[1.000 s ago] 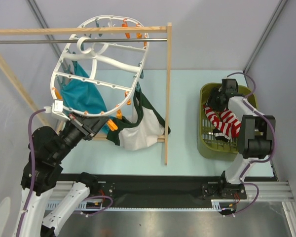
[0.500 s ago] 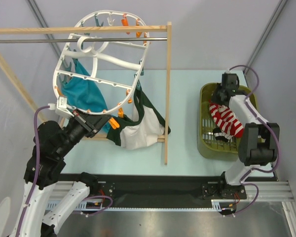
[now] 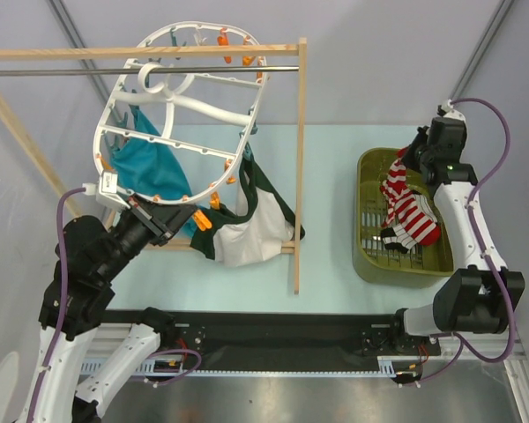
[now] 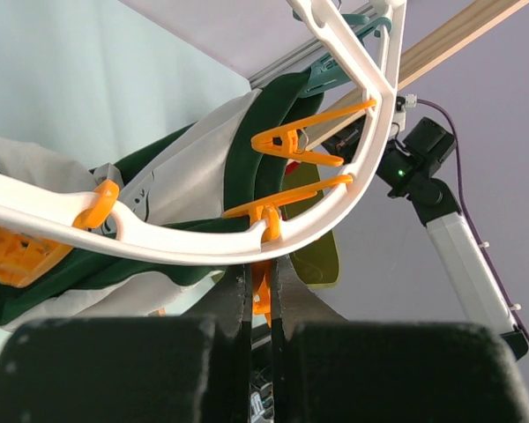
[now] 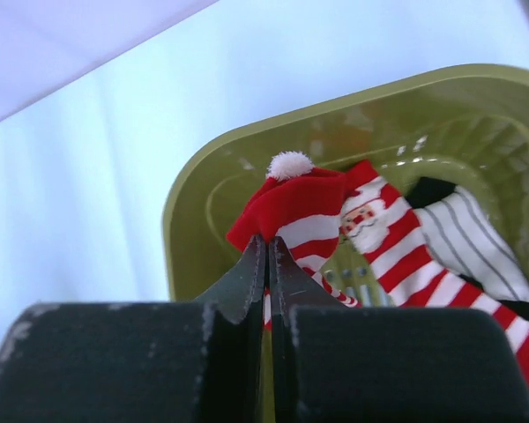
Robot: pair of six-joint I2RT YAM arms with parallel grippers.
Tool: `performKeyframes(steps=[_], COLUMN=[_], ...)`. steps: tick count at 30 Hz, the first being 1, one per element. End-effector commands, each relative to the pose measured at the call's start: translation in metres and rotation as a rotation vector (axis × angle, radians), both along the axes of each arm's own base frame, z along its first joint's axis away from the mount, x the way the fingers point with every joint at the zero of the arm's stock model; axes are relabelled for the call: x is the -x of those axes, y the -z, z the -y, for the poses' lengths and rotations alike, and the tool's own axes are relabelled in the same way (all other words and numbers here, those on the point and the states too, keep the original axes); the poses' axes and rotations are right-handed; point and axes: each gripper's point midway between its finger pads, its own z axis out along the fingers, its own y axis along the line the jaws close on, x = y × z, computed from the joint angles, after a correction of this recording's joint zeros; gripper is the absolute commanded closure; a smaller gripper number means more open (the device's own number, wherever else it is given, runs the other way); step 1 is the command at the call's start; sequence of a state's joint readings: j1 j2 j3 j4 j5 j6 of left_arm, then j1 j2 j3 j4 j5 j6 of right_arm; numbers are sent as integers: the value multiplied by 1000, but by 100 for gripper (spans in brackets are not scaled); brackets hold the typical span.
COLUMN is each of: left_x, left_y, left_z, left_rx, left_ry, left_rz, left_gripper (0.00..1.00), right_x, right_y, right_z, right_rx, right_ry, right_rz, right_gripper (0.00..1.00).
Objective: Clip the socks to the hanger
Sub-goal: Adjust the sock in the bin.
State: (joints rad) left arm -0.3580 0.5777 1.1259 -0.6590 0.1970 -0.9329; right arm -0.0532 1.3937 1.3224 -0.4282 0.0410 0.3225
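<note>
Here the left gripper is clenched on an orange clip under the near rim of the hanger. That arm reaches up and away from its base and tips the frame toward the table's middle. A wooden post stands between the hanger and the right side. Well to the right, the right gripper pinches the red cuff of a striped sock. The sock's length trails down toward the near end of the basket. The right arm is stretched far out over the basket, so the sock has to travel left past the post to reach the held clip.
</note>
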Motion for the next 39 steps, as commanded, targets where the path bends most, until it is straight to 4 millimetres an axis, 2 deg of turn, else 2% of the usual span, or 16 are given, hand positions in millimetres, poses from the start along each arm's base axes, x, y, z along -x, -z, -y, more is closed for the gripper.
performKeyframes(steps=[1,6,7,8,10,13,16,19,20,21,23,25,28,31,36,39], left_x=[2,3,4,4,4,5,6,6,6,7,6,7,6,5,4,4], left_y=[-12,-14,-14,-13,-11,-10,-11,-12,-13,-14,-12,-12,-10,-7,-7,-8], left_z=[2,3,3,3,5,5,4,4,5,5,5,6,5,7,7,7], left_rx=[13,13,17,18,19,22,22,16,16,19,17,18,17,16,22,19], left_ry=[17,27,23,26,35,37,37,39,41,44,42,46,40,51,47,46], left_rz=[44,46,50,48,44,42,47,52,55,59,53,52,49,39,39,37], left_gripper=[100,100,100,100,100,100,100,100,100,100,100,100,100,100,100,100], right_x=[-7,9,12,15,25,37,39,31,26,9,6,7,11,17,29,30], right_y=[-30,5,18,25,36,25,13,27,43,59,67,88,108,129,165,184], right_z=[20,63,67,70,74,76,51,15,11,4,3,5,0,-16,-13,-20], right_rx=[5,-67,-61,-49,-7,118,173,98,82,53,55,39,-4,-76,-95,-144], right_ry=[35,182,205,218,250,296,218,76,57,27,17,31,60,60,158,162], right_rz=[84,-23,-60,-91,-155,-203,-209,-216,-247,-283,-307,-392,-437,-462,-546,-571], right_gripper=[100,96,87,61,46,27,28,34,43,61,62,59,39,30,26,33])
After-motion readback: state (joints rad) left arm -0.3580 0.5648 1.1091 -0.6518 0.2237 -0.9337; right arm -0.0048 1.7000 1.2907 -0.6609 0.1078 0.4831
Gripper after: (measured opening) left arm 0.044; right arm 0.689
